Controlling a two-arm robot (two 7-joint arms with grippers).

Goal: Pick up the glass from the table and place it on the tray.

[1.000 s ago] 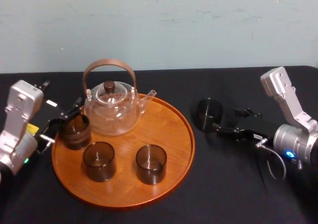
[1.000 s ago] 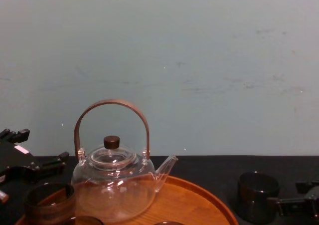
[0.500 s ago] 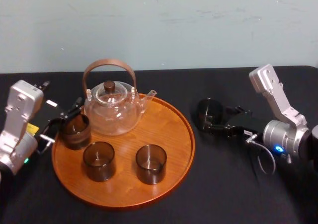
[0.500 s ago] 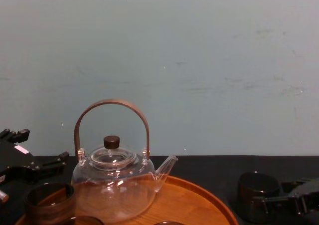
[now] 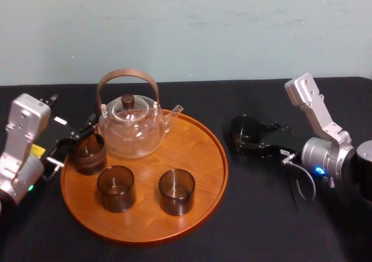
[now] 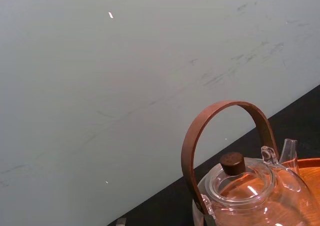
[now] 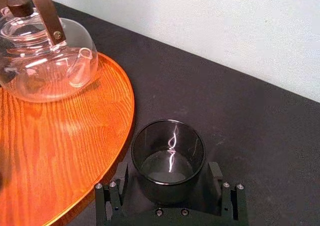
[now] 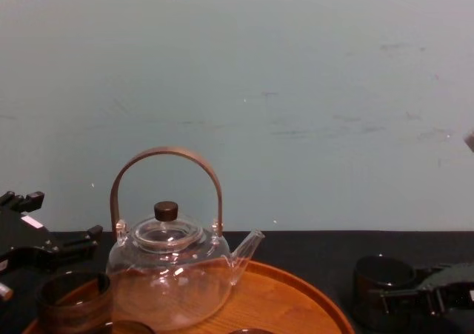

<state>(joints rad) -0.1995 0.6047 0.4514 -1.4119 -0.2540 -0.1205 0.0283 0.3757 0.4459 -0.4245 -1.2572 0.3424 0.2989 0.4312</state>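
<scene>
glass (image 7: 168, 158) upright on counter (image 7: 250, 110), between spread jaws of right claw (image 7: 167, 181), not yet pinched | tray (image 7: 116, 110) just beside claw, leftward | next: squeeze evenly mid-wall, lift straight, clear rim | left claw (image 5: 72, 141) idle across tray

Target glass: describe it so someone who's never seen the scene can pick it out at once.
Start at the big round wooden tray on the black table. Just off its rim on the robot's right, a dark smoky glass stands between the right hand's open fingers. It is the only glass off the tray; the other three glasses stand on it near the teapot and left hand.
</scene>
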